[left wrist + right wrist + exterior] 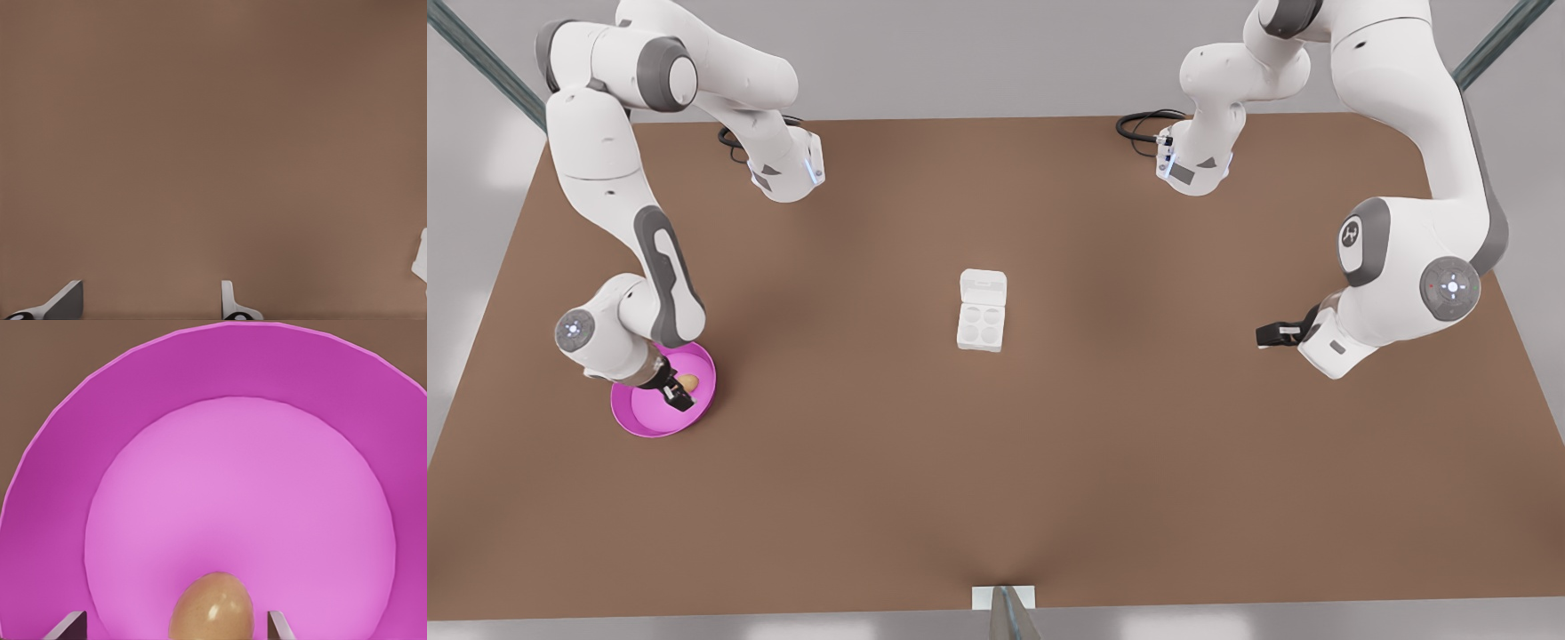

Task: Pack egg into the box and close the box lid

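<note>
Straddling the egg (212, 605) in the pink dish (636, 414): right end effector (678, 388), fingers wide | left end effector (1272, 335) waiting beyond the box (980, 324), fingers apart | box lid (983, 287) open

Our right gripper (679, 388) hung low at the front view's left, its arm folded down from the shoulder with the wrist bent steeply toward the table. Its fingers (72, 625) stood apart, one on each side of the egg (212, 605), not touching it. Our left gripper (1272, 334) waited at the front view's right, pointing down at the table, its fingers (67, 301) spread wide over the bare surface.
</note>
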Available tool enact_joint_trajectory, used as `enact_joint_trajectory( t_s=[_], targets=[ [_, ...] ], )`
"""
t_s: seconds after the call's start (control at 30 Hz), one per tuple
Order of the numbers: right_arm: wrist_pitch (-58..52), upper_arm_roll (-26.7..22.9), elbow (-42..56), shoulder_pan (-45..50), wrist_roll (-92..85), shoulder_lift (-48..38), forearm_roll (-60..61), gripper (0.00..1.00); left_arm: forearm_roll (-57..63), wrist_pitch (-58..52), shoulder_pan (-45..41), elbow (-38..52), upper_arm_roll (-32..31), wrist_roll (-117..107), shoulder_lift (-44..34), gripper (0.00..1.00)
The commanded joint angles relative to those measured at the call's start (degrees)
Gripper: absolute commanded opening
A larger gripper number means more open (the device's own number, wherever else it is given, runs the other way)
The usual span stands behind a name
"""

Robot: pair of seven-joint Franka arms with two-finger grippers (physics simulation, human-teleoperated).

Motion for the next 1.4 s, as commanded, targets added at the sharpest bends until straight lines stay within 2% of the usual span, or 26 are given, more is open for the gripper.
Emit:
enact_joint_trajectory(
  t_s=[0.0, 0.37, 0.6, 0.73, 0.8, 0.9, 1.2, 1.37],
  targets=[
    [0.66, -0.04, 0.1, -0.13, 6.52, 0.28, 0.03, 1.0, 0.09, -0.15, -0.07, 0.03, -0.03, -0.26, -0.03, 1.0],
    [0.66, -0.04, 0.63, -0.39, 5.82, 2.21, -0.06, 1.0, 0.09, -0.24, 0.02, 0.03, -0.03, -0.26, 0.14, 1.0],
    [-0.3, -0.04, 1.16, -0.31, 4.77, 1.77, -0.32, 0.96, 0.17, -0.24, 0.02, 0.03, -0.03, -0.26, 0.14, 1.0],
    [-1.8, -0.04, 1.6, -0.31, 4.59, 1.69, -0.41, 0.87, 0.17, -0.24, 0.01, 0.03, -0.03, -0.26, 0.14, 1.0],
    [-2.15, -0.04, 1.86, -0.39, 3.8, 1.69, -0.41, 0.77, 0.17, -0.33, -0.07, 0.03, -0.03, -0.35, 0.14, 1.0],
    [-2.77, -0.04, 2.04, -0.48, 3.71, 1.77, -0.41, 0.69, 0.26, -1.21, -0.07, 0.12, -0.03, -0.44, 0.14, 1.0],
    [-4.35, 0.31, 2.48, 0.13, 3.71, 2.21, -0.41, 0.68, 0.35, -1.12, -0.16, 0.2, -0.03, -0.44, 0.14, 1.0],
    [-4.61, 0.31, 2.48, 0.13, 3.54, 2.3, -0.41, 0.64, 0.35, -1.12, -0.16, 0.2, -0.03, -0.44, 0.14, 1.0]
  ],
)
